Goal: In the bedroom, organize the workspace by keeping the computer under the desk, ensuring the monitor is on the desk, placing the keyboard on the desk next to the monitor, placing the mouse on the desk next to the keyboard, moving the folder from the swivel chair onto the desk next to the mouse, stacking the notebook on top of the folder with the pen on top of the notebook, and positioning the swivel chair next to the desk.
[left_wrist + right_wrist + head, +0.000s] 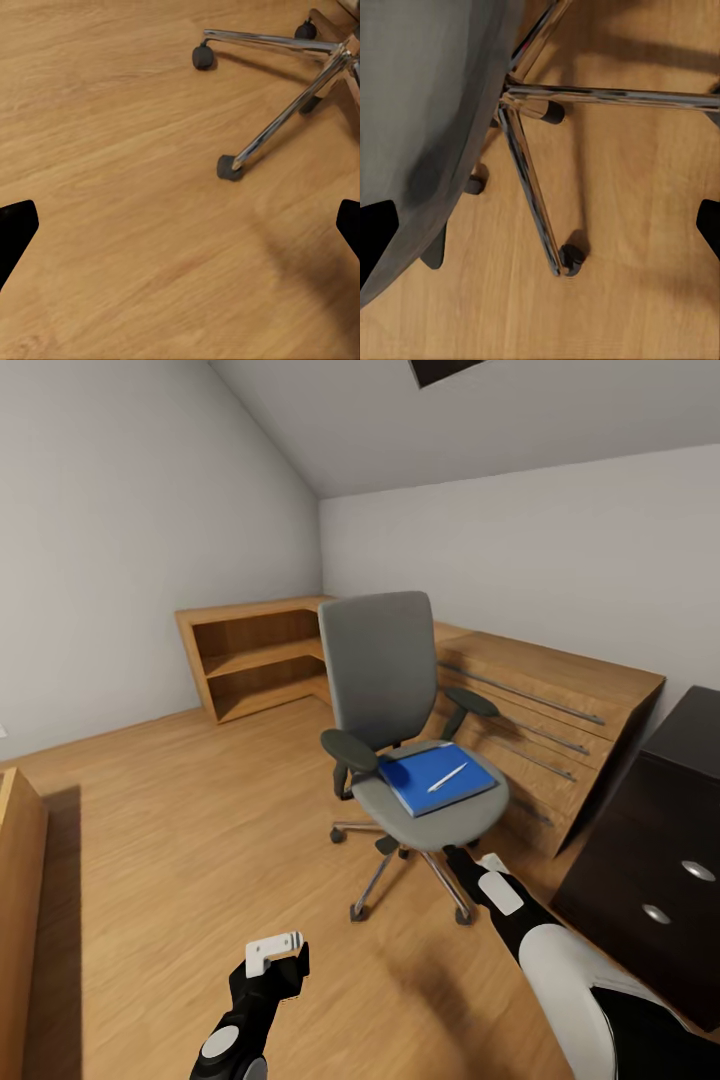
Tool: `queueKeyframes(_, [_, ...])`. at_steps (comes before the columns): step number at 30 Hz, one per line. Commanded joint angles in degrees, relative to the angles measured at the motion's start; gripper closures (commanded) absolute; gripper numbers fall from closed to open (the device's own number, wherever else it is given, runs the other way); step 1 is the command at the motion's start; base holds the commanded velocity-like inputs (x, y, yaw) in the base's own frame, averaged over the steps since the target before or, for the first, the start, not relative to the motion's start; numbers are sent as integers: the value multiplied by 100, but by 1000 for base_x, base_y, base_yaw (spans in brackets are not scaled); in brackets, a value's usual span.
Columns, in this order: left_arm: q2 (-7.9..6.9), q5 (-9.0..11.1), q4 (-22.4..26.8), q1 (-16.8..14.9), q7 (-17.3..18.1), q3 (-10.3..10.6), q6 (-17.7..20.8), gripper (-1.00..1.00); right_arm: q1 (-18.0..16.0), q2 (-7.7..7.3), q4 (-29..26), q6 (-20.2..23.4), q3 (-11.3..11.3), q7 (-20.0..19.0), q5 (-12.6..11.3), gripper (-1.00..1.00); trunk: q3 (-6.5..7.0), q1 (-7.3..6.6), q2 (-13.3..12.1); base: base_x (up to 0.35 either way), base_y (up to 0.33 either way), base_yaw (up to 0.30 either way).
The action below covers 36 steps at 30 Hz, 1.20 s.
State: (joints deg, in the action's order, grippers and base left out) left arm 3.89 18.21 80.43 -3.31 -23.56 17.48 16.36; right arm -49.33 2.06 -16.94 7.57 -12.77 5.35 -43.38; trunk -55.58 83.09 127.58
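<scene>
While the blue folder [437,778] lies flat on the seat of the grey swivel chair [385,680], a thin pale pen [447,777] rests across its cover. The chair stands on the light wood floor [180,840] before low wooden shelving [255,655], its chrome star base [529,161] and castors [229,167] showing. The right gripper [540,229] hangs just by the seat's front edge, fingers spread wide. The left gripper [180,229] is also spread apart, low over bare floor, well away from the black drawer unit [655,850]
</scene>
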Motion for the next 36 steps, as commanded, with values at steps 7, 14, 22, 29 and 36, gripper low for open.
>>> queueKeyframes(7, [-2,50,8,-3,-44,11,16,-100,0,-3,-20,25,-8,34,-39,-100,-5,2,2,246,0,0])
queueKeyframes(14, [-2,45,8,-3,-44,25,16,-100,2,-4,-20,25,-6,36,-39,-100,-5,2,2,308,0,0])
queueKeyframes(22, [-2,42,7,-3,-44,27,16,-100,2,-4,-20,25,-6,36,-37,-100,-5,2,2,158,0,0])
queueKeyframes(29, [-2,42,7,-3,-39,19,23,-100,0,-4,-14,25,-6,35,-38,-100,-5,2,2,-238,0,0])
queueKeyframes(36, [-9,55,-8,-3,-36,-21,35,-100,2,-4,-7,18,-6,36,-28,-100,-5,2,2,-329,0,0])
